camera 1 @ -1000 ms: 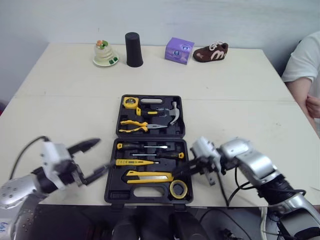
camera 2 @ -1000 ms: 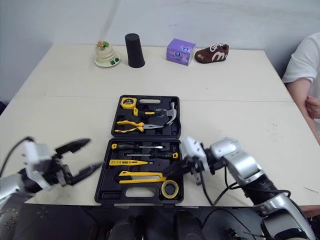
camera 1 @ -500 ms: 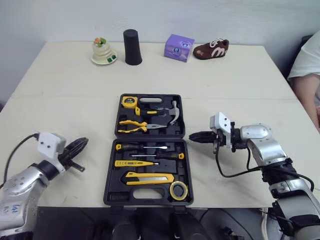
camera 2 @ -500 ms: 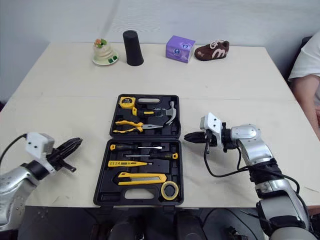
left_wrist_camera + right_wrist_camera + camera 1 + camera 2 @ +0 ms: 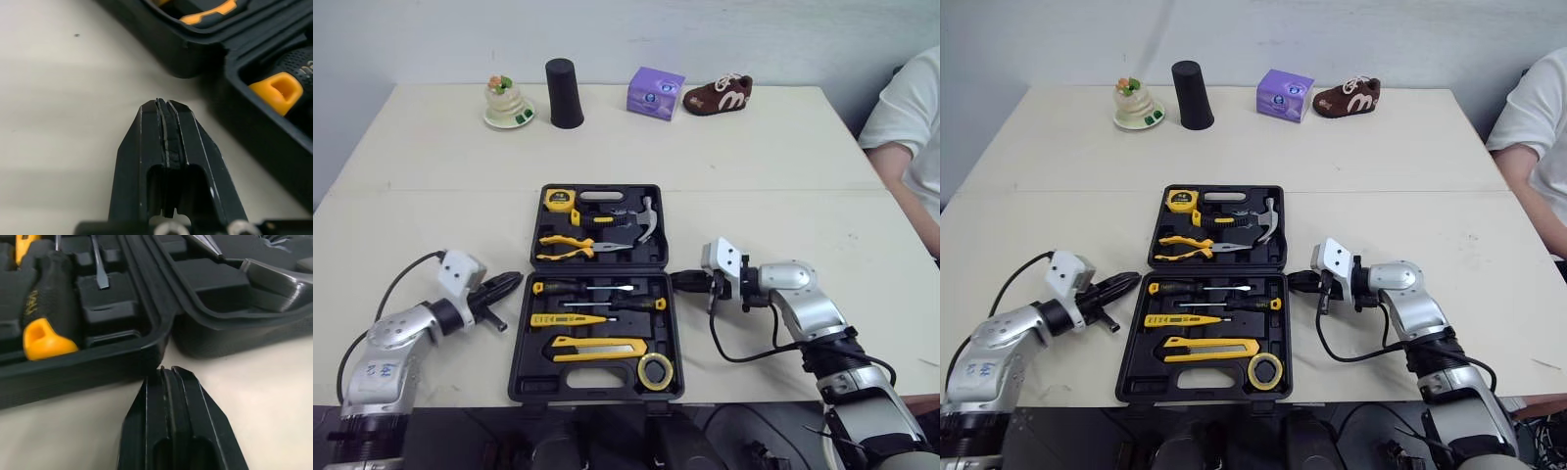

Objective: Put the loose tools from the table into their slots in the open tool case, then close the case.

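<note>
Tool case (image 5: 523, 338) lies open and flat mid-table, near the front edge, both halves facing up, hinge running across.

Far half: tape measure (image 5: 558, 199) in the left corner, hammer (image 5: 644, 217) on the right, pliers (image 5: 570, 245) below them. Near half: two screwdrivers (image 5: 582, 288) (image 5: 626, 305), a yellow tester pen (image 5: 570, 319), a yellow utility knife (image 5: 602, 347) and a roll of tape (image 5: 655, 369) in the near right corner. Every tool seen sits in the case.

Left gripper (image 5: 512, 282): low over the table, just beside the case's left wall at about hinge level, tips pointing at the case. Left wrist view shows the fingers (image 5: 146, 142) pressed flat together, clenched with no tool in them. Touching the case or a hair apart, cannot tell.

Right gripper (image 5: 676, 280): mirror position, at the case's right wall by the hinge, tips aimed inward. Right wrist view shows its fingers (image 5: 190, 421) likewise clamped tight on each other, tips just short of the black rim.

Back of the table, left to right: small ornament on a plate (image 5: 508, 102), black cup (image 5: 564, 93), purple box (image 5: 655, 93), brown shoe (image 5: 717, 95). A person in a white sleeve (image 5: 906, 127) at the right edge.
</note>
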You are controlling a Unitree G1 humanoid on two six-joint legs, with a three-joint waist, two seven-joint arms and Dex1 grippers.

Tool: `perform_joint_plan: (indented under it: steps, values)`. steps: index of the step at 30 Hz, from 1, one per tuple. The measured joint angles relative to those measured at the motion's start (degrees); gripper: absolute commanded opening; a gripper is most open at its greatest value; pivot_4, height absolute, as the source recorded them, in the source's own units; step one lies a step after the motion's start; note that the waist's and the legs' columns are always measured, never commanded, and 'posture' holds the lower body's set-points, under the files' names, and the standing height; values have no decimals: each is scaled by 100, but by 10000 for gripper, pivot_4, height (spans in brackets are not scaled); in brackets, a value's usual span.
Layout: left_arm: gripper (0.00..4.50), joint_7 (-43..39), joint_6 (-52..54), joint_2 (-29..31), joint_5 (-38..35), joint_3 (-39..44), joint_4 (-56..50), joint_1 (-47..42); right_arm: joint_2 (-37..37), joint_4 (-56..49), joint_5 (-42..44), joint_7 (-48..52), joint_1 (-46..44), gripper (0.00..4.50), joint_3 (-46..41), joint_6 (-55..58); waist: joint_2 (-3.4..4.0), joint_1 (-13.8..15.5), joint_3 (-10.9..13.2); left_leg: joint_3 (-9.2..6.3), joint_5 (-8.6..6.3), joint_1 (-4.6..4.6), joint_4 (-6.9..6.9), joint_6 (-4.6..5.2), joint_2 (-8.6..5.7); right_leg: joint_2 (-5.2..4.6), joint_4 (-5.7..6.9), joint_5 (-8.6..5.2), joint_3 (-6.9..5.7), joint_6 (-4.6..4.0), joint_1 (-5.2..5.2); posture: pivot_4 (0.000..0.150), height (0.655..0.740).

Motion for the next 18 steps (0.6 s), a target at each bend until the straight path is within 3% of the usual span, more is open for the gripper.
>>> perform_joint_plan:
  steps: [7,18]
  values:
    - [331,-160,14,-123,161,-280,216,-430,105,316,-301,-122,-252,0,10,-365,0,8,0,4,1,0,3,0,-2,-3,6,0,2,0,-3,1500,7400]
    - [331,-69,-191,-863,841,-902,833,-1425,-446,456,-398,-121,-220,0,-336,-348,3,234,2,-1,8,-3,15,20,-30,-26,9,6,-2,11,3,1500,7400]
